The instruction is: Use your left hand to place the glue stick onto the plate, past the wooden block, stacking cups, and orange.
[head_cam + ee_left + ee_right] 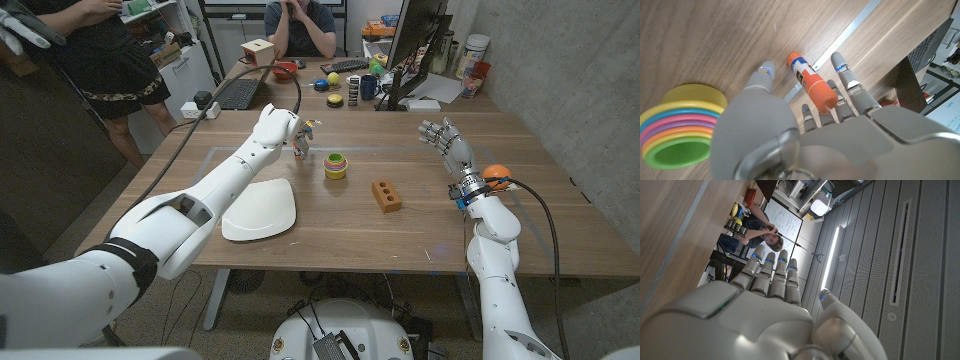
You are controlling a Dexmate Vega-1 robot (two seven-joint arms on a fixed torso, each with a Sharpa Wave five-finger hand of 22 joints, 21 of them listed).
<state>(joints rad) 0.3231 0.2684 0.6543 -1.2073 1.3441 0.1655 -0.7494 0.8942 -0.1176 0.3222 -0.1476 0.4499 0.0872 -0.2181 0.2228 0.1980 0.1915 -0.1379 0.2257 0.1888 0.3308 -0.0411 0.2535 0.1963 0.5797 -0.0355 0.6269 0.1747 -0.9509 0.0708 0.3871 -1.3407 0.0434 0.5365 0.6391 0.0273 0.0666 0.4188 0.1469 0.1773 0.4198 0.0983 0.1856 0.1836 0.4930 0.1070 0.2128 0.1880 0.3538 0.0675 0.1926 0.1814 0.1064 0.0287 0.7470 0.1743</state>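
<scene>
Orange glue stick [811,81] against left fingers [847,80]

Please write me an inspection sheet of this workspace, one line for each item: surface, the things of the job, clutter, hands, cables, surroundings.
Surface: brown wooden table with a pale tape line.
Job's things: orange-and-white glue stick between the left hand's fingers; white plate near the front edge; rainbow stacking cups; orange wooden block with holes; orange ball-like fruit behind the right wrist.
Clutter: nothing seen on this table.
Hands: left hand open around the glue stick; right hand raised, fingers apart, holding nothing.
Cables: black cable along the right arm.
Surroundings: seated person behind, desk with laptop and monitor.
</scene>
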